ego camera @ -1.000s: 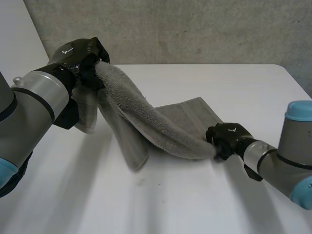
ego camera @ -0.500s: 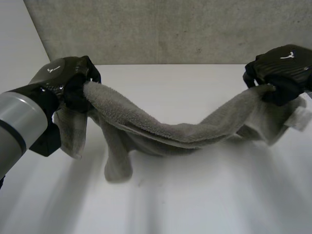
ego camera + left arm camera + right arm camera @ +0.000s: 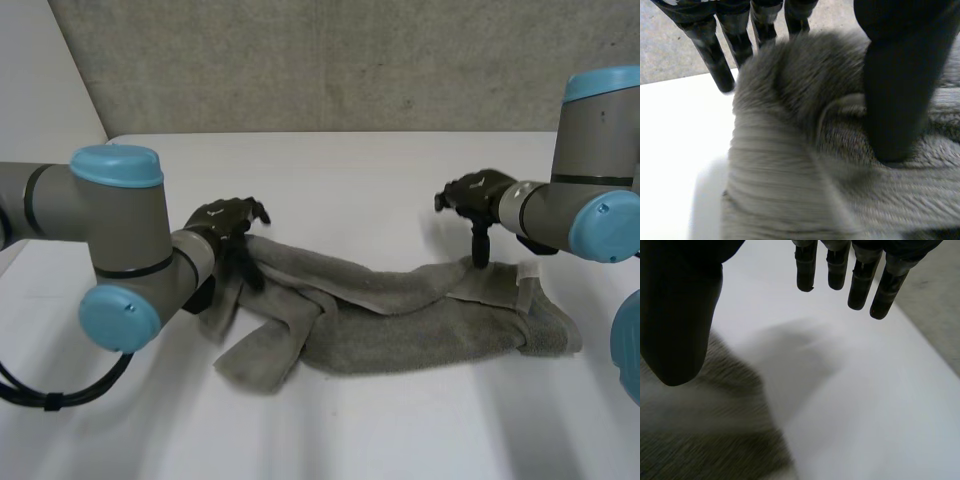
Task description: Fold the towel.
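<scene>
The worktop (image 3: 400, 170) is white and takes up the lower two thirds of the head view, below a grey wall (image 3: 330, 60) across the top. The left arm (image 3: 110, 230) enters from the left edge and the right arm (image 3: 590, 200) from the right edge. The towel (image 3: 420, 320), grey and thick, lies on the worktop as a long bunched band from centre left to lower right. Its left end is crumpled into overlapping lobes. Its right end lies flatter, with a squared edge. The left robot hand (image 3: 228, 222) is at the towel's left end. Its fingers (image 3: 715, 55) are straight and spread beyond a hump of cloth, and its thumb (image 3: 895, 85) rests tip-down on the pile, so the hand is apart and clamps nothing. The right robot hand (image 3: 478, 195) stands over the far edge of the towel's right end. Its fingers are straight above bare worktop and its thumb points down at the cloth. Contact cannot be confirmed, and this hand is also apart and holds nothing. A small white label (image 3: 523, 285) shows at the right end. Assessment: no clean fold is present and the task is at an early stage. The towel has yet to be spread flat, aligned edge to edge and folded.
</scene>
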Robot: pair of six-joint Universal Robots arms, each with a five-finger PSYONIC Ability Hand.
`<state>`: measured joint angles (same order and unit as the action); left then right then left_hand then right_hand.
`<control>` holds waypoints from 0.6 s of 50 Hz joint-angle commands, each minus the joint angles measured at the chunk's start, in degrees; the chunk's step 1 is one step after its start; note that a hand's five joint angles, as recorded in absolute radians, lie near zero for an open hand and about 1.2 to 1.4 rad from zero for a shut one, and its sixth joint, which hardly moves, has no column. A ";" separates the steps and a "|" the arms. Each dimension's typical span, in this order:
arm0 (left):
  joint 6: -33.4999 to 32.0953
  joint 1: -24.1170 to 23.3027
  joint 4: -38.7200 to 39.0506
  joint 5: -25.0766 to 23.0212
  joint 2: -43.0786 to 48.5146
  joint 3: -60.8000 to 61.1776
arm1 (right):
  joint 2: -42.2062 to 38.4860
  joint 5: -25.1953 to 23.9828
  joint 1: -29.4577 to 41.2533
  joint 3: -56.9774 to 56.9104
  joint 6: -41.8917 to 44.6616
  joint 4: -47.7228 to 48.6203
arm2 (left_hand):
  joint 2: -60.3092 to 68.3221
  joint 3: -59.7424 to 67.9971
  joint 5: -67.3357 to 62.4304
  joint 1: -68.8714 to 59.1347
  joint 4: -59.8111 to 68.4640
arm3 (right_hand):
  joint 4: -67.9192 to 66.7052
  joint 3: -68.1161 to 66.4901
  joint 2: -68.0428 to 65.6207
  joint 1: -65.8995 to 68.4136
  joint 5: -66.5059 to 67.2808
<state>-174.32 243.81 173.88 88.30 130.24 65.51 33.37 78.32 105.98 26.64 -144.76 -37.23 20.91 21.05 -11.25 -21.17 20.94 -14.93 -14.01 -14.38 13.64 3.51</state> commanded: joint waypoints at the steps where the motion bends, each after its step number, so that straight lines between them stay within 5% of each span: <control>1: 0.56 0.43 -0.03 1.87 -0.68 -1.53 | 11.33 0.25 -0.86 10.67 -11.76 4.00 | -10.91 -11.05 11.25 11.17 -10.94 | 4.93 4.01 4.38 -3.64 -3.51; 6: 0.65 1.40 0.49 4.07 -6.74 3.55 | 22.75 0.17 -2.53 27.27 -12.30 11.63 | -10.91 -11.05 11.25 11.17 -10.94 | 4.93 4.01 4.38 -3.64 -3.51; 12: -0.31 1.58 4.97 4.25 -15.62 13.30 | 34.72 -3.08 -4.46 48.02 -12.21 23.50 | -10.86 -11.01 11.21 11.13 -10.89 | -16.31 -17.23 -16.87 17.60 17.73; 15: -0.50 1.58 7.52 4.25 -18.87 17.79 | 37.46 -4.31 -4.56 55.51 -11.86 27.20 | -10.36 -10.51 10.70 10.62 -10.39 | -16.52 -17.44 -17.07 17.81 17.94; 30: -8.93 4.74 13.50 4.25 -16.16 22.82 | 31.06 -3.18 -4.47 66.53 -6.59 39.95 | -7.16 -7.31 7.51 7.43 -7.19 | -15.67 -16.59 -16.23 16.96 17.09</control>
<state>-179.83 246.56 186.08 92.56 110.86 88.67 69.39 74.55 101.44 93.02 -152.55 -1.97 11.63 11.64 -1.87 -11.49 11.57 -30.43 -30.48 -30.29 30.38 20.25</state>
